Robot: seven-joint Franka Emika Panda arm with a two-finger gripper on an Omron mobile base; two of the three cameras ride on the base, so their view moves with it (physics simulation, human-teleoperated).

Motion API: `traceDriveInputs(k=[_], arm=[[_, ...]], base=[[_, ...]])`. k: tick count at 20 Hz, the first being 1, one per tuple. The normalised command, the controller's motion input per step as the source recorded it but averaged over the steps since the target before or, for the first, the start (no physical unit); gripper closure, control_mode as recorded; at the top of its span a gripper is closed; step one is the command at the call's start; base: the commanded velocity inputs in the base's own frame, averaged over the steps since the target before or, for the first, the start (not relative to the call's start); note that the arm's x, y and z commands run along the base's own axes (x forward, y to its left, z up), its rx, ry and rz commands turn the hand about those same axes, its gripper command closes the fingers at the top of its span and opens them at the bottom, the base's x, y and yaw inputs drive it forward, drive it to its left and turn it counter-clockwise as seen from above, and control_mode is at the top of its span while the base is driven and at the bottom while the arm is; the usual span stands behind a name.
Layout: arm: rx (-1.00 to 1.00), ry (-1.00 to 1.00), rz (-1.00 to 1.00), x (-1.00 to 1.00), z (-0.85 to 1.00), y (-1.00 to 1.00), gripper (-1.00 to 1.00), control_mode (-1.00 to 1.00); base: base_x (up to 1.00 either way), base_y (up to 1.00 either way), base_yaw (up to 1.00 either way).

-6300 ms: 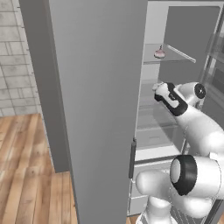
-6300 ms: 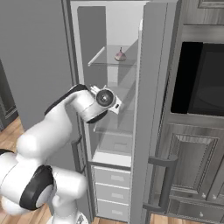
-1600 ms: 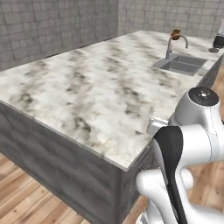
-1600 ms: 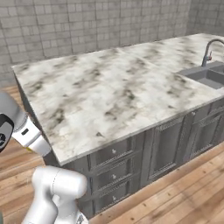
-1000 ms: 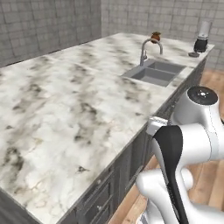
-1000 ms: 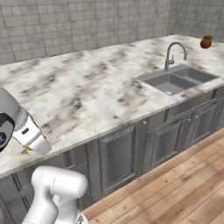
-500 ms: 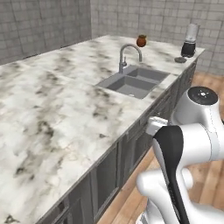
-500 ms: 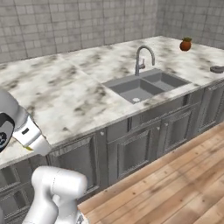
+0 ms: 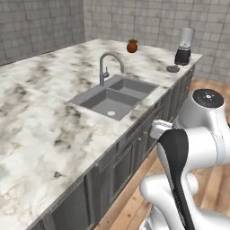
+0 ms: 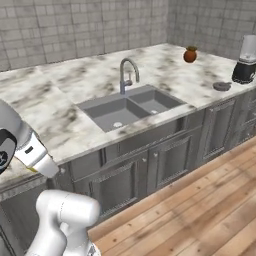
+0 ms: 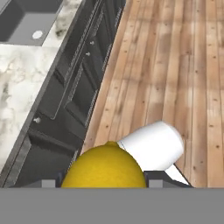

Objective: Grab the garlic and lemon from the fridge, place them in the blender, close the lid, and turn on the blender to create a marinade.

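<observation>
Claw [image 11: 103, 186] grips lemon [image 11: 104, 167] low beside the tabletop [image 9: 40, 121], blender [image 9: 183, 46] w/ lid [image 9: 172, 68] off nearby at far right end; garlic status unclear, loading, lidding & switch-on left.

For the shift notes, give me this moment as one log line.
stage: carrying to counter | gripper: shut on round yellow lemon | black-based clear-jar blender: far counter end | dark round lid: beside it

One lemon [image 11: 104, 166], one blender [image 9: 183, 46], one lid [image 9: 172, 68] at its 7 o'clock, one potted plant [image 9: 132, 46], one faucet [image 9: 107, 67], two sink basins [image 9: 116, 95].
</observation>
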Motion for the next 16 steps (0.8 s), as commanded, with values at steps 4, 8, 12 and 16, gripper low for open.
traceDriveInputs(k=[4, 8, 12, 16], arm=[[0.00, 0.00, 0.00, 0.00, 0.00, 0.00, 1.00, 1.00], [0.00, 0.00, 0.00, 0.00, 0.00, 0.00, 1.00, 1.00], [0.00, 0.00, 0.00, 0.00, 0.00, 0.00, 1.00, 1.00], [0.00, 0.00, 0.00, 0.00, 0.00, 0.00, 1.00, 1.00]], base=[[0.61, -1.00, 0.00], [0.60, -1.00, 0.00], [0.62, -1.00, 0.00], [0.69, -1.00, 0.00]])
